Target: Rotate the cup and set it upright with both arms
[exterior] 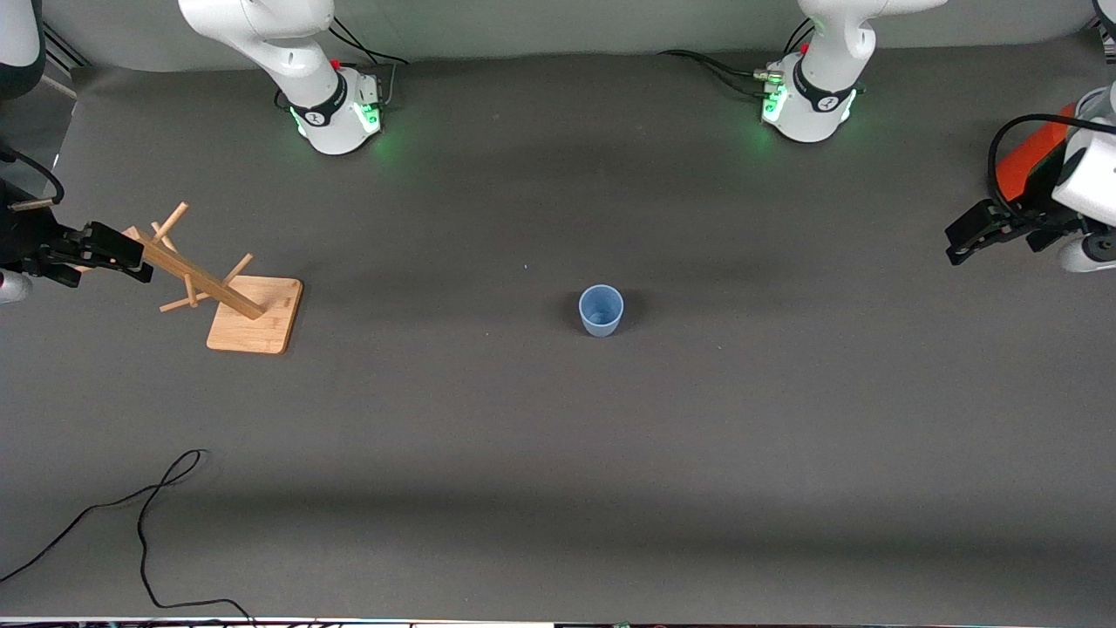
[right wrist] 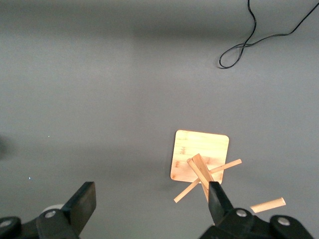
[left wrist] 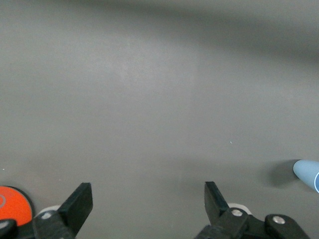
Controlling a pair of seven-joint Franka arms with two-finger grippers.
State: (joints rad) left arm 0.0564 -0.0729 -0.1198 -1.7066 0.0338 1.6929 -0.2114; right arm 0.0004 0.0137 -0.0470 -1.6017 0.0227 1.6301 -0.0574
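Grey table (exterior: 558,453), cup (exterior: 601,310), wooden rack (exterior: 231,296), cable (exterior: 144,523)

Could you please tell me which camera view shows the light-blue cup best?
The front view: the whole cup stands upright mid-table, its open mouth visible. The left wrist view catches only a sliver of it at the frame edge; the right wrist view shows none.
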